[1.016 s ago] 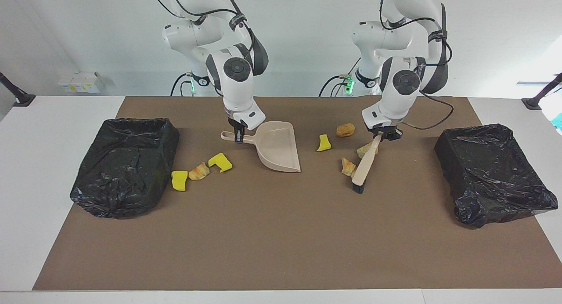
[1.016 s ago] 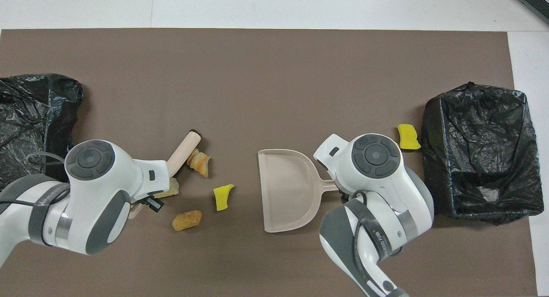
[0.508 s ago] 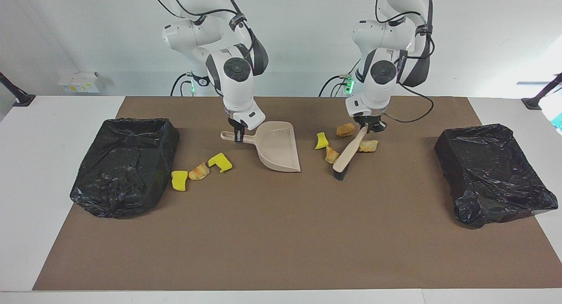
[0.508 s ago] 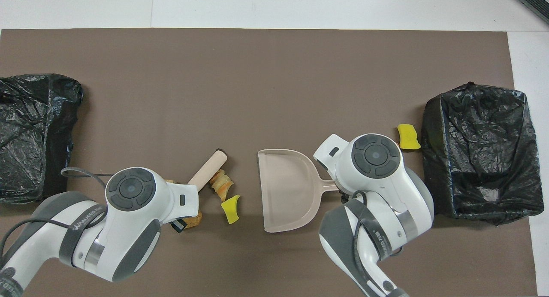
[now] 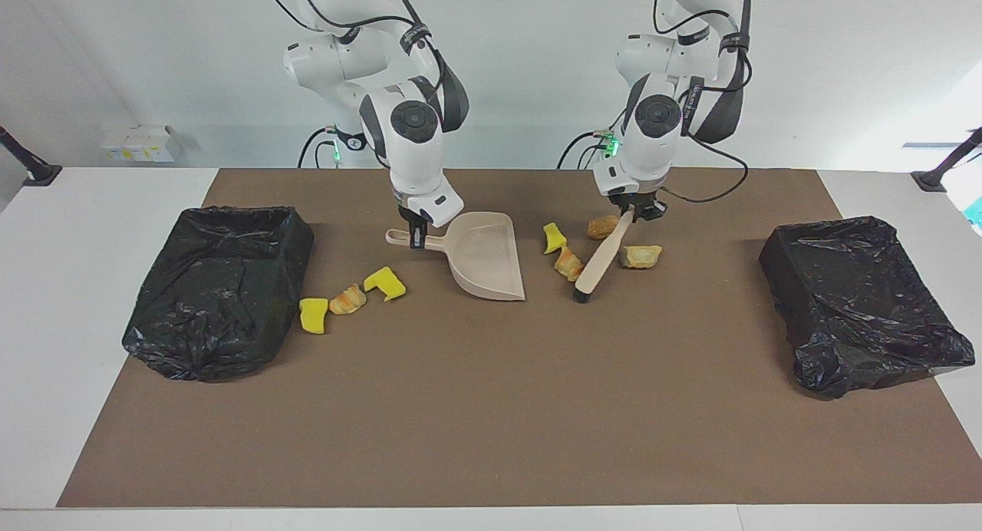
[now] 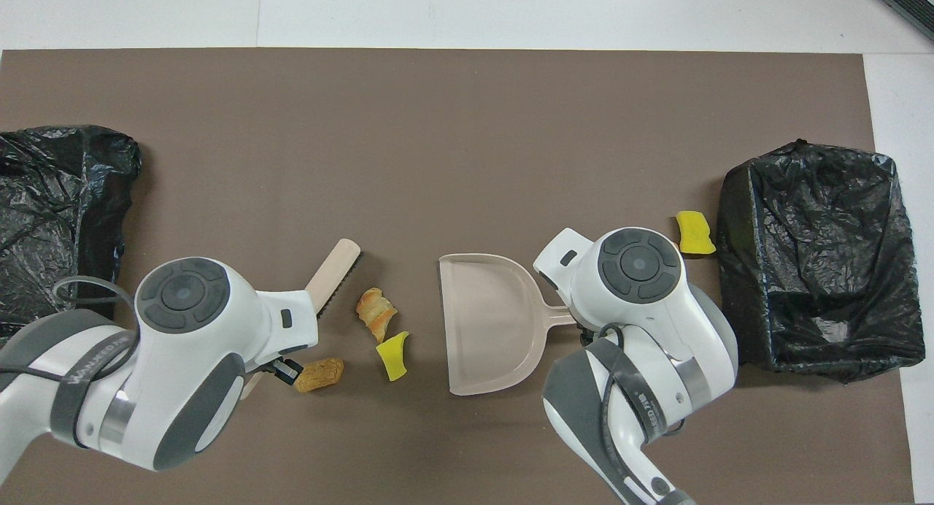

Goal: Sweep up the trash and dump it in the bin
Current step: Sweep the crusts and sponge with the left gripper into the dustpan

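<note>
My left gripper (image 5: 635, 213) is shut on the handle of a wooden brush (image 5: 601, 258) (image 6: 333, 274), whose bristle end slants down toward the mat. Between the brush and the beige dustpan (image 5: 486, 255) (image 6: 487, 322) lie a yellow chunk (image 5: 552, 238) (image 6: 392, 355) and an orange lump (image 5: 568, 263) (image 6: 376, 313). A brown lump (image 5: 603, 226) (image 6: 319, 374) and a tan lump (image 5: 640, 255) lie by the brush handle. My right gripper (image 5: 416, 239) is shut on the dustpan's handle; the pan rests tilted, its front lip on the mat.
Black bag-lined bins stand at the right arm's end (image 5: 219, 285) (image 6: 817, 260) and the left arm's end (image 5: 859, 301) (image 6: 58, 213). Two yellow chunks (image 5: 313, 314) (image 5: 386, 282) and an orange lump (image 5: 347, 299) lie beside the first bin.
My left gripper swung the brush toward the dustpan, pushing the orange lump and the yellow chunk closer to it. The tan lump slipped past the brush. The right arm has not moved.
</note>
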`<state>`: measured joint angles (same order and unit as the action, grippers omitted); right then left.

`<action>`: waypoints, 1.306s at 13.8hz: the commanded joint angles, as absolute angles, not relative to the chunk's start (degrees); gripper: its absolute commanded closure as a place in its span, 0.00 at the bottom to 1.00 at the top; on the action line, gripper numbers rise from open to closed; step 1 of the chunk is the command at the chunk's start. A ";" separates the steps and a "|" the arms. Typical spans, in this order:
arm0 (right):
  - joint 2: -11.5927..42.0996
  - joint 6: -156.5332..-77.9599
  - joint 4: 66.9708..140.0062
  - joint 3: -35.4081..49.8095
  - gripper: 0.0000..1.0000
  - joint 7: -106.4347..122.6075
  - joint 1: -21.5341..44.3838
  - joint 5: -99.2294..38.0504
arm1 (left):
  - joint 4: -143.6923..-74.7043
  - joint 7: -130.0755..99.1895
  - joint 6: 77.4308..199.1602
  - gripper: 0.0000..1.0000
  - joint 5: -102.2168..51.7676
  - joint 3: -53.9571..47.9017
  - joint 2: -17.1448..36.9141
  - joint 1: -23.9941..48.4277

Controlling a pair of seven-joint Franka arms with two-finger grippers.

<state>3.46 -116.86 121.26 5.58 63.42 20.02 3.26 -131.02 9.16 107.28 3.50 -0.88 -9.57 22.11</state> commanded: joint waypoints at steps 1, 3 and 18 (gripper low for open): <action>2.20 -116.10 122.08 5.80 1.00 61.44 20.13 3.43 | -130.43 5.91 103.63 1.00 2.81 -0.35 -12.30 17.51; 2.20 -116.02 122.08 5.80 1.00 61.44 20.13 3.43 | -131.65 0.99 102.66 1.00 2.81 -0.35 -13.18 13.73; 1.93 -116.63 123.75 5.80 1.00 58.90 21.52 3.43 | -144.49 -29.33 122.94 1.00 -3.50 -0.62 -10.91 27.83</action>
<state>3.42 -116.59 121.85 5.57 61.96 20.16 3.26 -144.03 -24.29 118.88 -1.35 -1.31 -13.38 22.56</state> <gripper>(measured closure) 0.674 0.740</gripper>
